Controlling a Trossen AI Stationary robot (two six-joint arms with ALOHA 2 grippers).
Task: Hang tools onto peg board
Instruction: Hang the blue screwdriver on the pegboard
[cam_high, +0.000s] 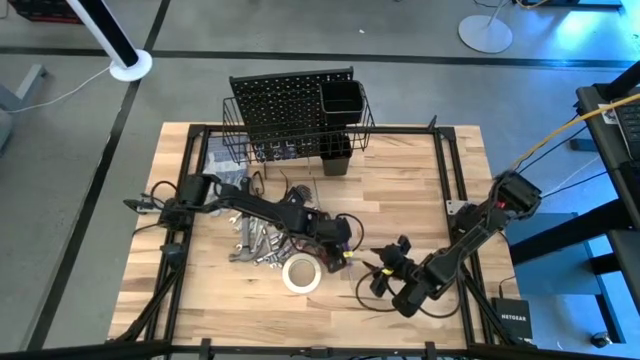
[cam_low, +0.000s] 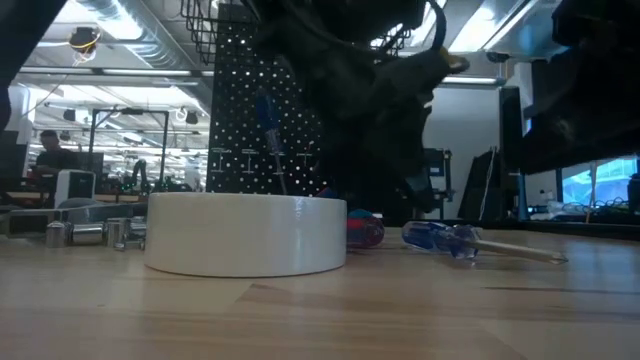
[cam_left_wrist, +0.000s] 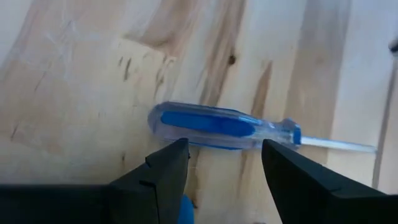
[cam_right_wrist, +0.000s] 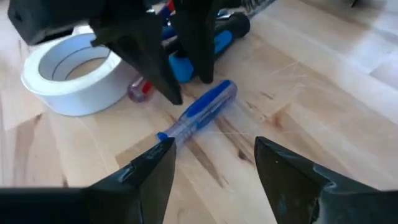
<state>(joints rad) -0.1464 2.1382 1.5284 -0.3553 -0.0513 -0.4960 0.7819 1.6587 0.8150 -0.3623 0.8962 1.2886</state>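
only readable text: "NETGEAR", white letters on small black box (cam_high: 513, 318) at near right corner of surface (cam_high: 400, 200), high view. nothing legible elsewhere: white tape roll (cam_low: 246, 234) blank on visible side, blue-handled screwdriver (cam_left_wrist: 221, 127) shows no marking, peg board (cam_high: 283, 112) plain. room behind in low view has screens and gear but no sign or label clear enough to read.
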